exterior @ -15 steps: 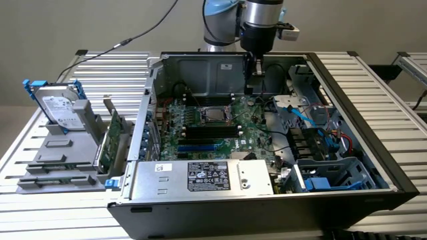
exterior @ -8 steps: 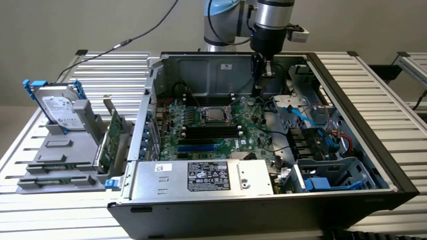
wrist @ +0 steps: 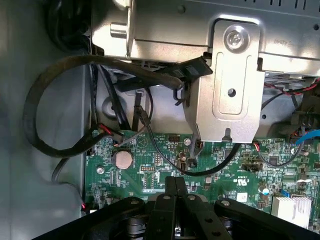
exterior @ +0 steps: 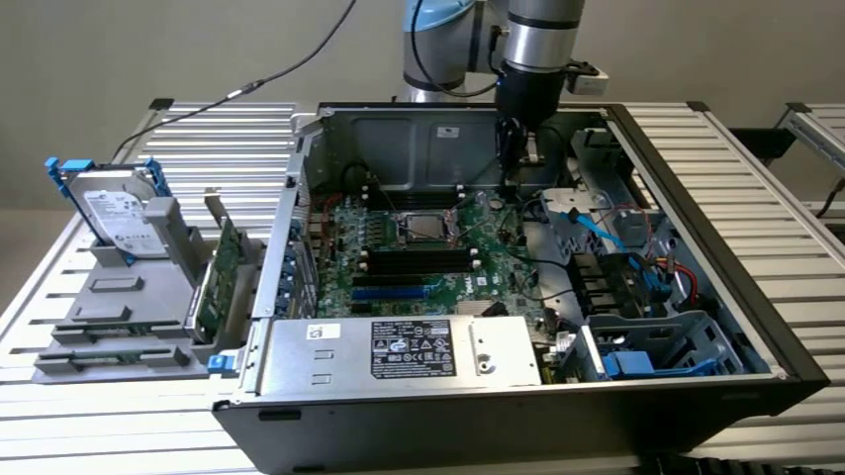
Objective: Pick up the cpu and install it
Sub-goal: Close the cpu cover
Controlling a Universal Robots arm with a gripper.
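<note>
My pincer (wrist: 175, 182) is pinched shut, and I see nothing between its tips. In the exterior view it hangs at upper centre, inside the open computer case (exterior: 713, 203), over the far edge of the green motherboard (exterior: 500, 247) near the case's back wall. The socket frame (exterior: 400, 228) lies at frame centre, lower left of my tips and apart from them. A pale grey square inside it looks to me like the cpu (exterior: 422, 227), though I cannot tell whether it is fully seated. If so, I judge the fetching and placing done, with little left.
</note>
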